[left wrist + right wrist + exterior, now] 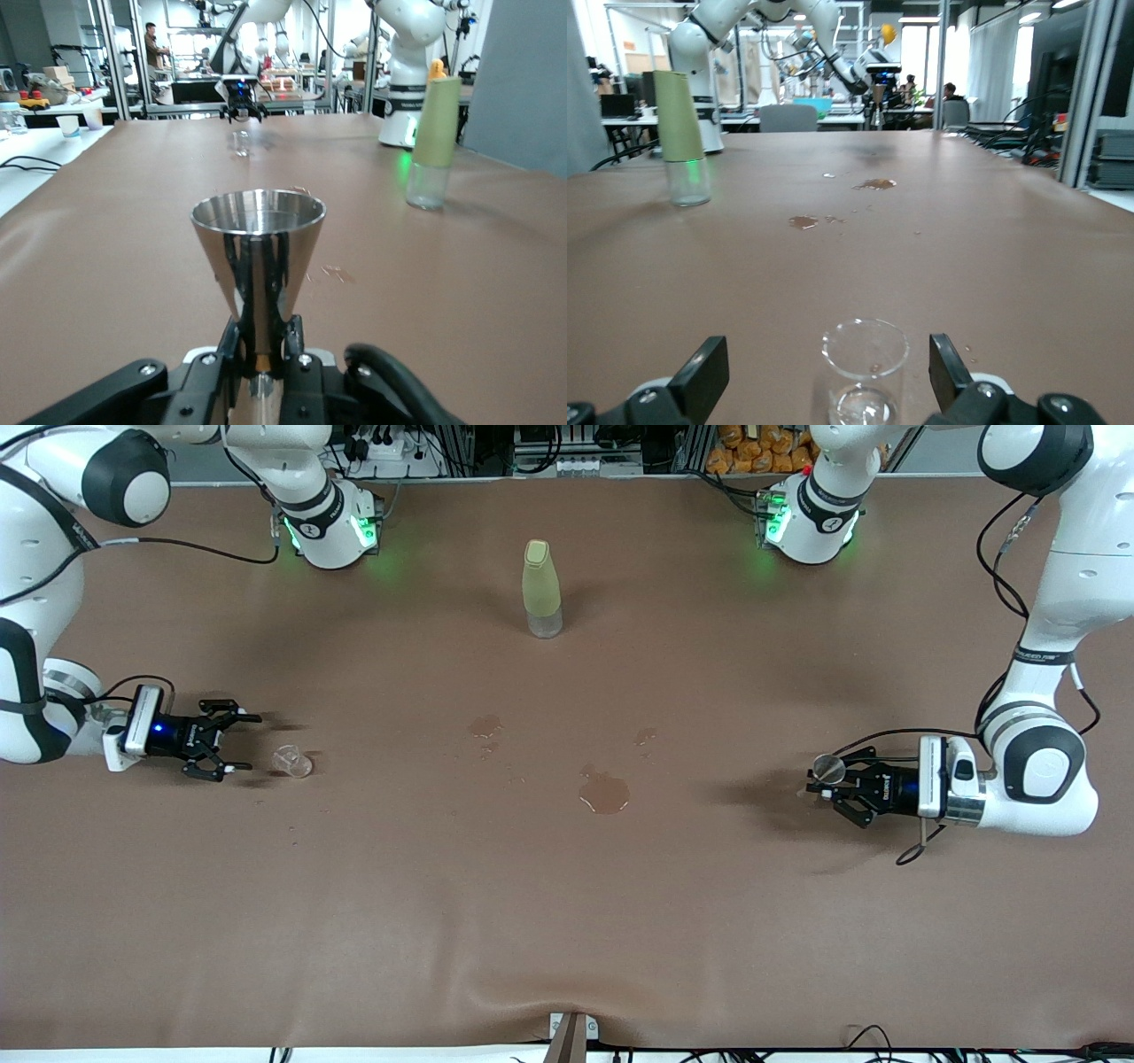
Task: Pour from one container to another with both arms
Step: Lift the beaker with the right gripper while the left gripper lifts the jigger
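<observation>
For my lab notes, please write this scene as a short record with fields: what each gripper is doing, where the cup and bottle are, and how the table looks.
left gripper: shut on the metal jigger, held upright above the table
right gripper: open, low, right beside the clear cup
clear cup: upright on the table, not gripped
bottle: upright, mid-table, nearer the bases
table: brown cover with wet spills near the middle

We can see the jigger's (258,266) lower part, held between the left gripper's (258,359) fingers.
</observation>
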Motion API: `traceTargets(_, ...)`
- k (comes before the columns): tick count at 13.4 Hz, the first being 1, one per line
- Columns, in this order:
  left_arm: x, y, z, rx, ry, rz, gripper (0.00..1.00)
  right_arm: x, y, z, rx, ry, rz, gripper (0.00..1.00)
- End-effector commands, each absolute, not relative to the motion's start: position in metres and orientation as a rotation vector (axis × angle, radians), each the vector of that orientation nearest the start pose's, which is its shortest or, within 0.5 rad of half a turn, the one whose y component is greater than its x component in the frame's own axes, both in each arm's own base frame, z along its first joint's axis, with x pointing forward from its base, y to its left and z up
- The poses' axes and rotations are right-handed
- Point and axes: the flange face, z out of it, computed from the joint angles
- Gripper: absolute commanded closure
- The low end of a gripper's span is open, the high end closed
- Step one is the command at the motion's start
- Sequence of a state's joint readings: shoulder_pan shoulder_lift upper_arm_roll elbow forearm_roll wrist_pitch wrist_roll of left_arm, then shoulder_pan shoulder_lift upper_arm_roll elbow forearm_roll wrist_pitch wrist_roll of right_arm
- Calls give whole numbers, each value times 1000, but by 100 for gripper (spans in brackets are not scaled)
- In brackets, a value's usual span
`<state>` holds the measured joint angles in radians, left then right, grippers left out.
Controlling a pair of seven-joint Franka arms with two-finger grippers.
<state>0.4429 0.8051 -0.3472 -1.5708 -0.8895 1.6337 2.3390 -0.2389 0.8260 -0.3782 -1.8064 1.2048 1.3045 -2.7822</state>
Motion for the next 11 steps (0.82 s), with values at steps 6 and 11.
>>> traceTargets(6,652,-21,208,1258,-1518,958,100,516,-212,84,-1270,-1558,-1357,0)
traceTargets(11,651,-22,207,1281,-1489,934,100,512,-202,50,-1279,-1563,-1383,0)
